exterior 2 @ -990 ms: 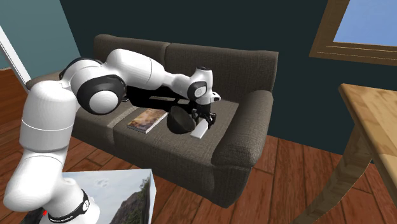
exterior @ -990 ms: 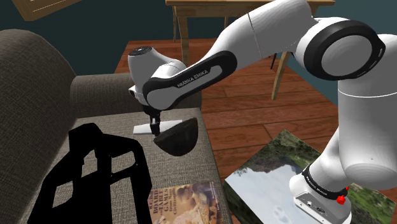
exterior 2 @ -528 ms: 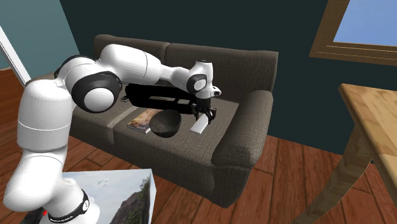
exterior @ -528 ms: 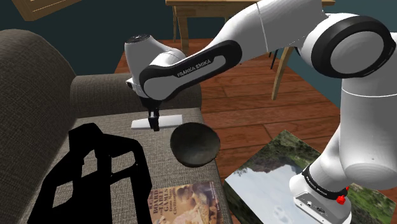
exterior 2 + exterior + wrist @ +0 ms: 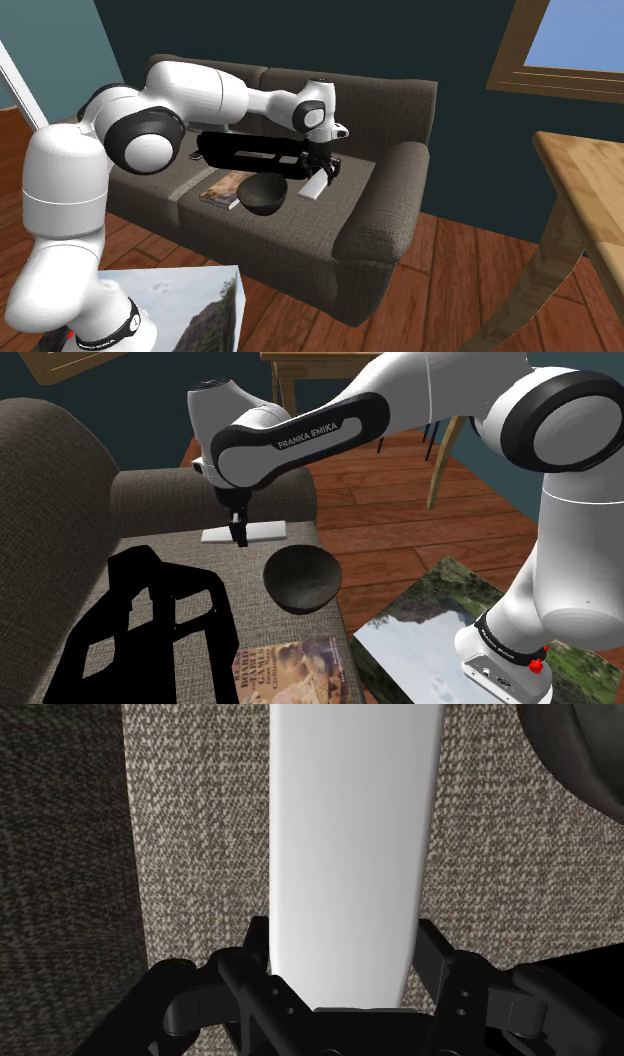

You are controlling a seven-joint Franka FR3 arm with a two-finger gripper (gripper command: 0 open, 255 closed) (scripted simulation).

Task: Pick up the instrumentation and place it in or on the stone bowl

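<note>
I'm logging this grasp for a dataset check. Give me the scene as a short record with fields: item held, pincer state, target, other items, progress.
item held: white bar, flat and plain
pincer state: pincer shut on the white bar, one finger on each long side
target: dark bowl, nothing in it, near the front edge of the sofa seat, apart from the bar
other items: book and black frame on the seat
progress: bar gripped, not yet in the bowl
</note>
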